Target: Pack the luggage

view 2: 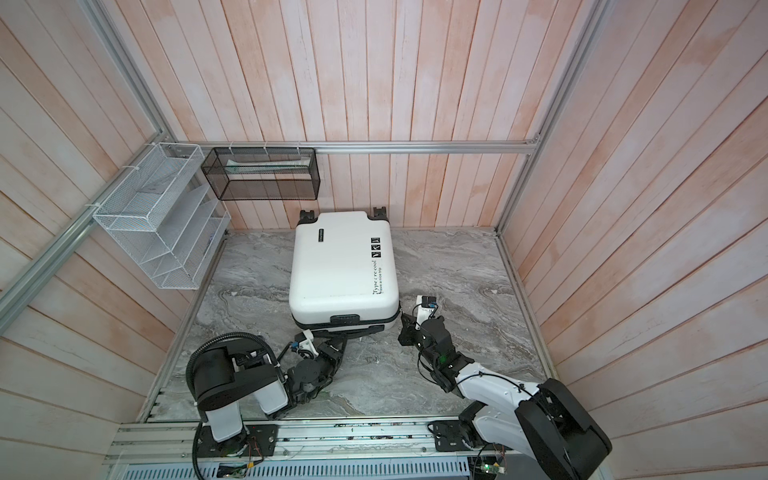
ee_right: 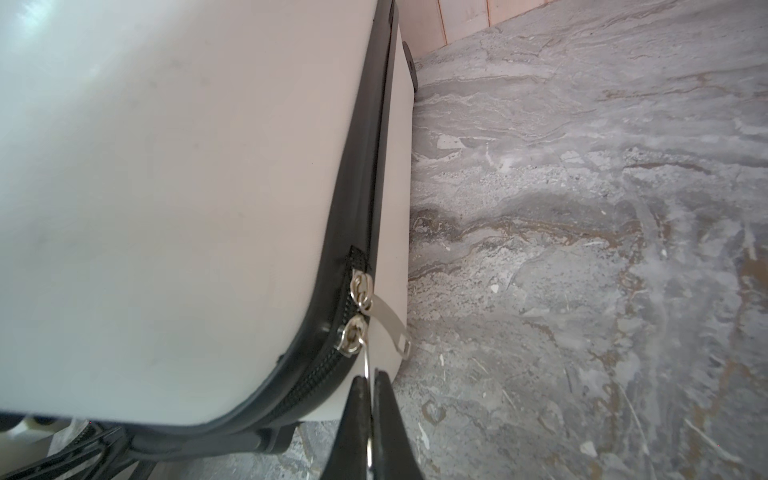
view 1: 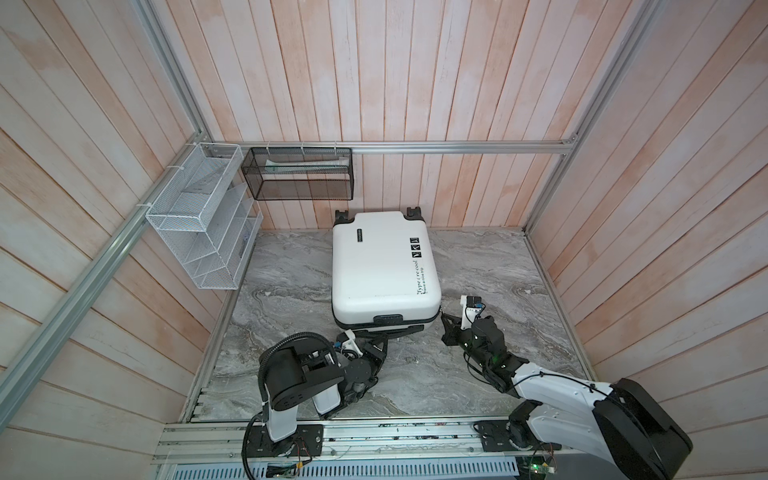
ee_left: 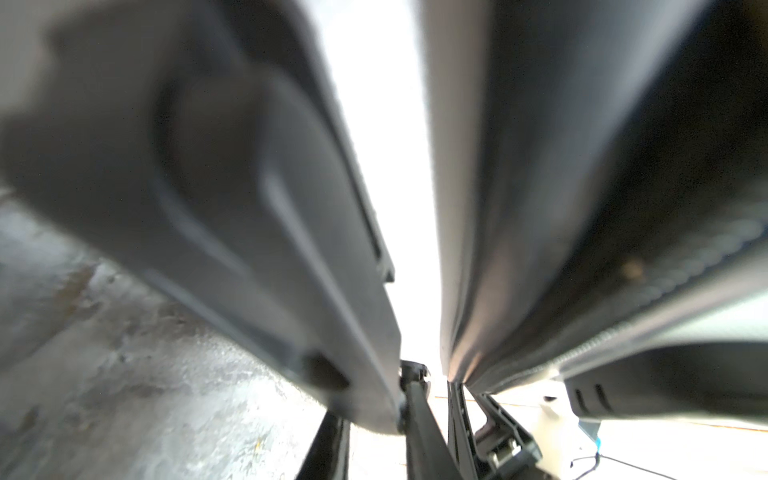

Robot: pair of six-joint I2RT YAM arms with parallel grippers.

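The luggage [view 1: 382, 266] [view 2: 343, 266] is a white hard-shell suitcase lying flat and shut on the marble table, wheels toward the back wall. My right gripper [view 1: 442, 316] [view 2: 402, 318] [ee_right: 371, 374] is at its near right corner, shut on the thin metal pull [ee_right: 365, 357] of the nearer of two zipper sliders; the other pull tab [ee_right: 390, 322] hangs free. My left gripper [view 1: 399, 334] [view 2: 357, 332] [ee_left: 434, 378] lies low against the near edge, below the black handle [view 1: 388, 319]. The left wrist view is blurred and the jaws' state is unclear.
A white wire rack [view 1: 199, 220] hangs on the left wall and a black mesh basket [view 1: 299, 174] on the back rail, both above the table. Wood-panel walls close in the marble table [view 1: 498, 270] on three sides.
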